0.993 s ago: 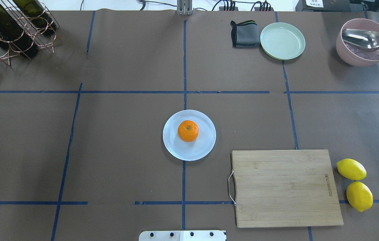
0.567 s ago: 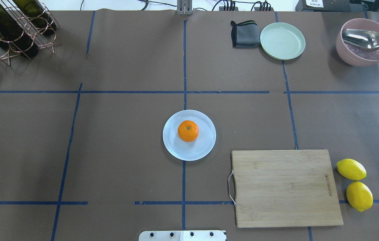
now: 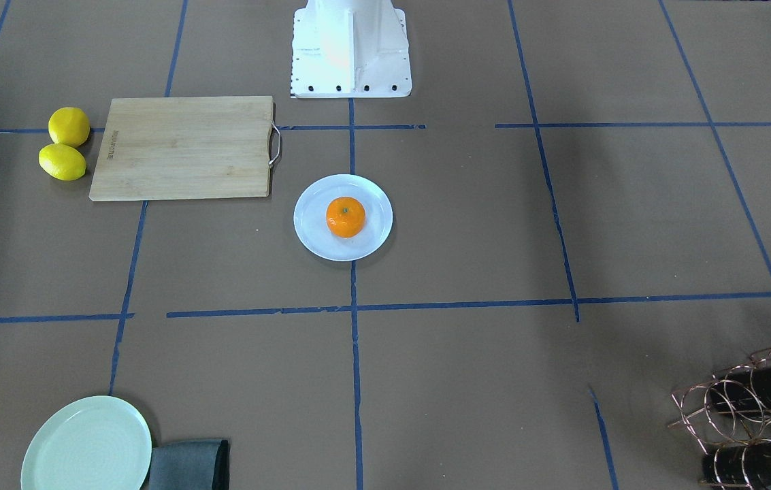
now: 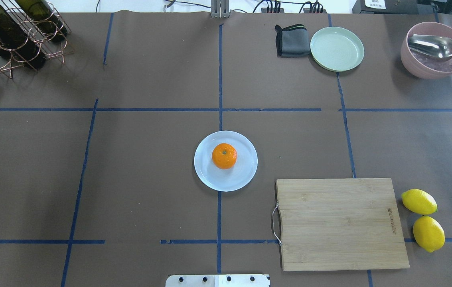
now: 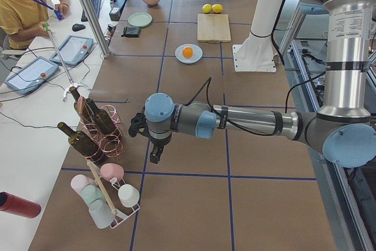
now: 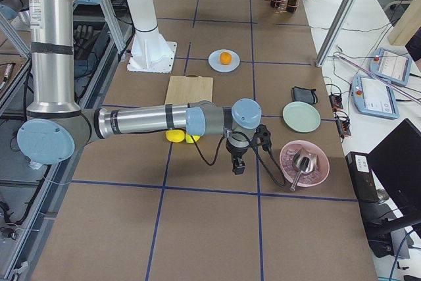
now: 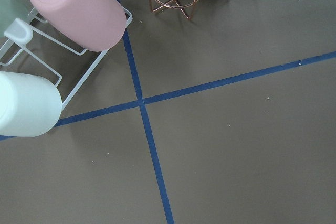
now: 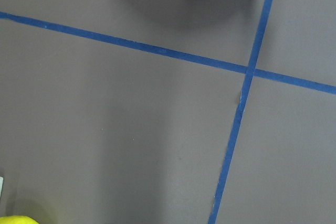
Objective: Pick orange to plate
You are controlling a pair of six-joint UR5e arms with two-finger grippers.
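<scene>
The orange (image 4: 224, 156) rests on the plate (image 4: 246, 176), near its middle. It is probably light, firm and prone to roll, so best pinched across its widest girth. The left gripper (image 5: 154, 156) and right gripper (image 6: 237, 166) hang well away; whether they are parted or closed cannot be told.

Both arms outstretched, level; left gripper (image 5: 155, 152) and right gripper (image 6: 237, 164) downward, jaws unclear.

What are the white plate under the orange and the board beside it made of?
The plate: smooth bluish-white with soft sheen; plastic or glazed ceramic, unclear. The cutting board: matte pale wood, likely bamboo, strip grain showing; wire handle looks metal.
</scene>
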